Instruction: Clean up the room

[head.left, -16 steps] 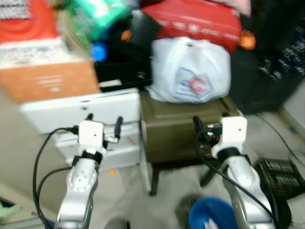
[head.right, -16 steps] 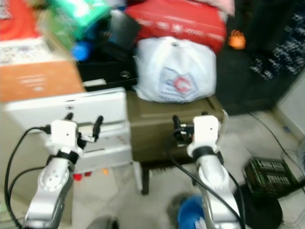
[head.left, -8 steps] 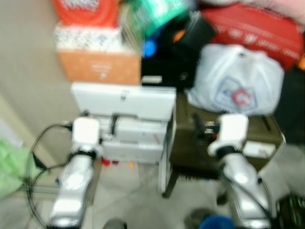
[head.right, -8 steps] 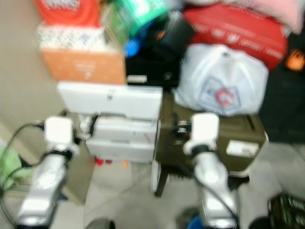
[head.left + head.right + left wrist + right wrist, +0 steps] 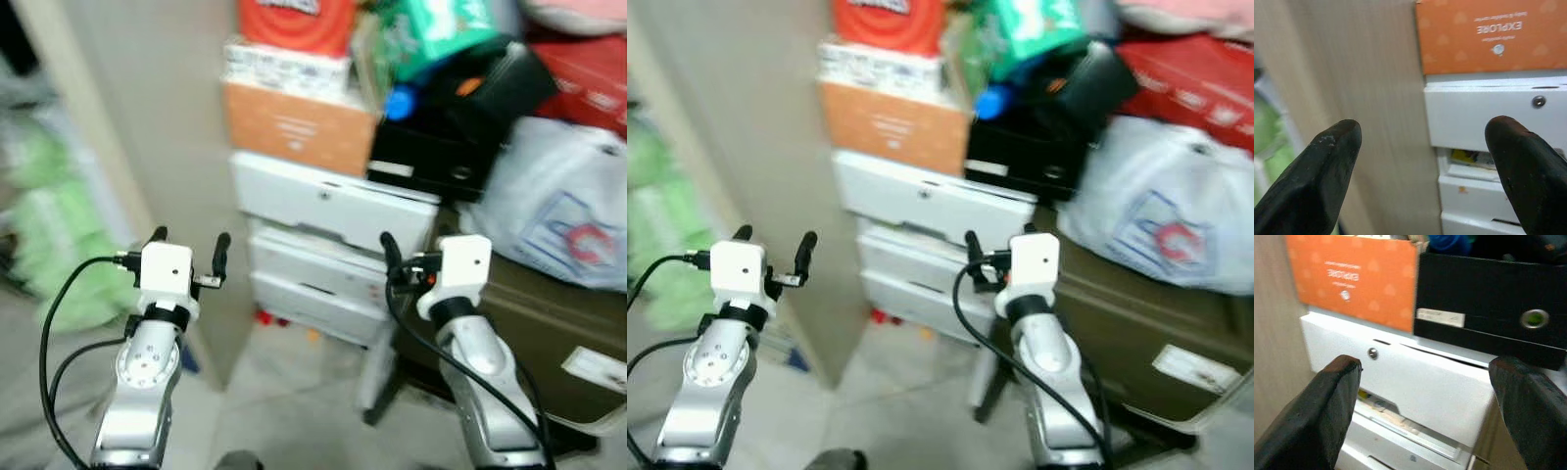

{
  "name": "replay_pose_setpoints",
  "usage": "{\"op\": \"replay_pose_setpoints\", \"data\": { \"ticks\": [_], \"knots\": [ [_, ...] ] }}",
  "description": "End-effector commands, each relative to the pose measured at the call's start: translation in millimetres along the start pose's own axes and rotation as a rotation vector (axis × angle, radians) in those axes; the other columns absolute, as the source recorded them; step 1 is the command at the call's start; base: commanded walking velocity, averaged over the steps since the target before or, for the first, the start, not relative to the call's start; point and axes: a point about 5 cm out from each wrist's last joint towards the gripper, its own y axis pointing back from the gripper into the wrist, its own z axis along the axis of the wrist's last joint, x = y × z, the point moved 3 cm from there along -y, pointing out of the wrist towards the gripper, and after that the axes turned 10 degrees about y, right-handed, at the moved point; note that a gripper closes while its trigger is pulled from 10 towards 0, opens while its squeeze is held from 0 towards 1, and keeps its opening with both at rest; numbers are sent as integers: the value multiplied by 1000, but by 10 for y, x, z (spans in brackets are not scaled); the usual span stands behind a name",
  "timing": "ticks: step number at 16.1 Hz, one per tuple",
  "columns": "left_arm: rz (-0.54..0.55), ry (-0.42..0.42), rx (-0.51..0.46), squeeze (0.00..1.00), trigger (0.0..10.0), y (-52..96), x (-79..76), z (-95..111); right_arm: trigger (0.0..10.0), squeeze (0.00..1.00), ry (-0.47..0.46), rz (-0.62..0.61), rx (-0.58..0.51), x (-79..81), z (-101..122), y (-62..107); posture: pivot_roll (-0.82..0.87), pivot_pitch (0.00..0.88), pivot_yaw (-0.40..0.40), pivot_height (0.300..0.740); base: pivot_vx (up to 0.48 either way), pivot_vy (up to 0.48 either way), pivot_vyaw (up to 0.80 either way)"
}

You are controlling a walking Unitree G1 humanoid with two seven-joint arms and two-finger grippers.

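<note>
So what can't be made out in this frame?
- Green mass at the robot's left, eye views: motion blur, what it is cannot be told.
- Drawer contents in the white unit, wrist views: only a yellow sliver shows through the gap.
- Tan label on the olive box: too small and blurred to read.
- Red bag, eye views: cut off by the frame edge.

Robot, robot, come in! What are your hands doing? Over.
Left end effector open, holding nothing. Right end effector open, facing white drawers. Orange box and black box stacked on top. Nothing grabbed yet.
</note>
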Motion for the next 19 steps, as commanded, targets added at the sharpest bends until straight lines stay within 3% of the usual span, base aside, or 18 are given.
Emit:
{"op": "replay_pose_setpoints", "data": {
  "ticks": [1, 19],
  "knots": [
    [-16, -6, -5, 0, 10000, 4, -48, 20, 10000, 0, -1, -7, 4, -36, -4, 4, -54, 19, -54, 740, 0, 0, 800],
    [0, -24, -17, 0, 10000, -20, -51, 46, 10000, 0, -9, 0, 5, -19, -9, -49, -39, 16, -60, 740, 0, 0, 800]
  ]
}}
